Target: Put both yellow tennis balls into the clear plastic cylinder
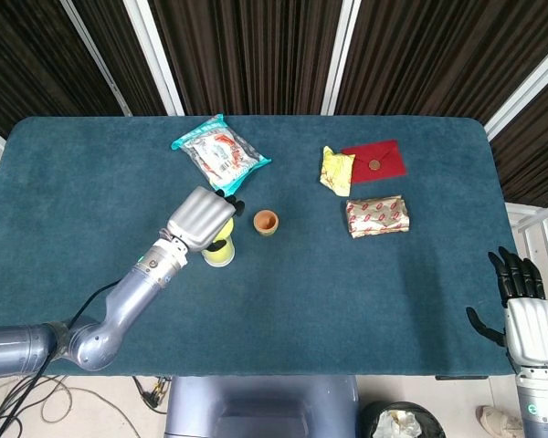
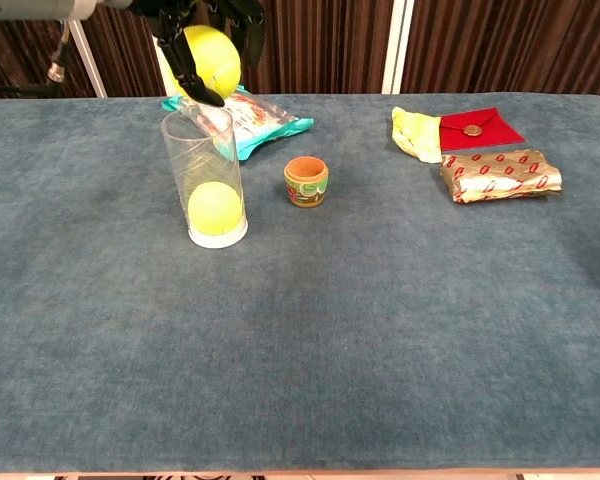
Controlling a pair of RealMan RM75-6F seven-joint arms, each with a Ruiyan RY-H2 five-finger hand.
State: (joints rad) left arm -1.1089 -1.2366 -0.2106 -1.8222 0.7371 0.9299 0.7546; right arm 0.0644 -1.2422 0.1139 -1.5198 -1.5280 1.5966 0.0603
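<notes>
Looks like a lab/test room to me; my table (image 1: 365, 292) has blue felt, dark curtains (image 1: 247, 55) w/ white posts behind, loose cables (image 1: 36, 397) on floor.

left hand (image 2: 205, 30): top cropped | clear cylinder (image 1: 221, 253): mostly hidden beneath it

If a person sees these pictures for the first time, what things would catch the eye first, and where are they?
First, the left hand holding a yellow tennis ball just above the mouth of the clear plastic cylinder, left of the table's centre. Next, the second yellow ball already at the bottom of the cylinder. The red envelope near the far right also stands out against the blue cloth.
</notes>
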